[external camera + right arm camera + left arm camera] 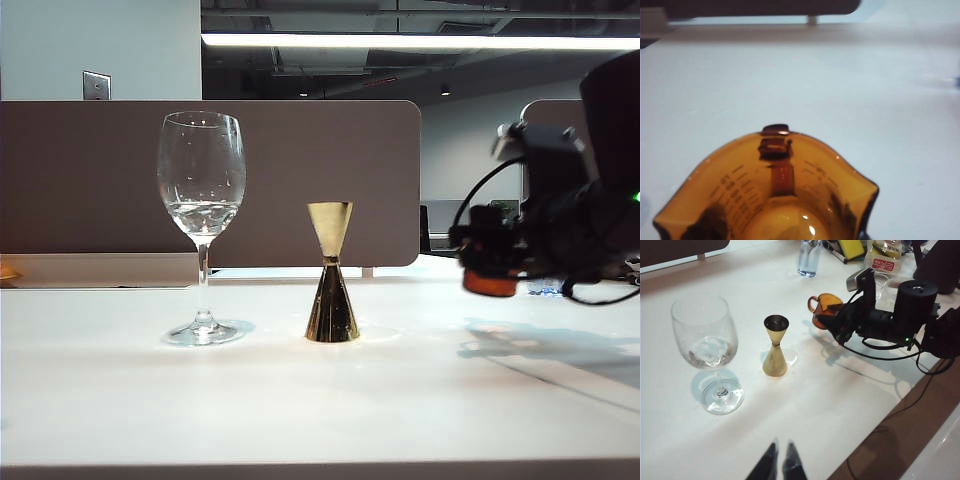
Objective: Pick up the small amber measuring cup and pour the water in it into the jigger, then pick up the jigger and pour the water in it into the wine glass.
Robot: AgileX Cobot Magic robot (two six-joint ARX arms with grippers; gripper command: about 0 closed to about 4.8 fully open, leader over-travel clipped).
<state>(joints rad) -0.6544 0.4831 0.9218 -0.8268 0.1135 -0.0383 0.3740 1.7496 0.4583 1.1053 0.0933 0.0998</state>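
Right end effector [832, 322] grasping small amber measuring cup [826, 307] right of jigger [331, 272]; left end effector [781, 460] apparently clenched, near wine glass [202, 225].

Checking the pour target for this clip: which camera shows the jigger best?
The exterior view: the jigger stands unobstructed at mid-table, seen side-on, beside the wine glass. The left wrist view looks down at it, showing its dark open top. The right wrist view misses it.

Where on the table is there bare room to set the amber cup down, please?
Bare tabletop lies in front of the jigger and wine glass, toward the shut left gripper. It is crowded behind the right gripper holding the small amber measuring cup, near the bottle.
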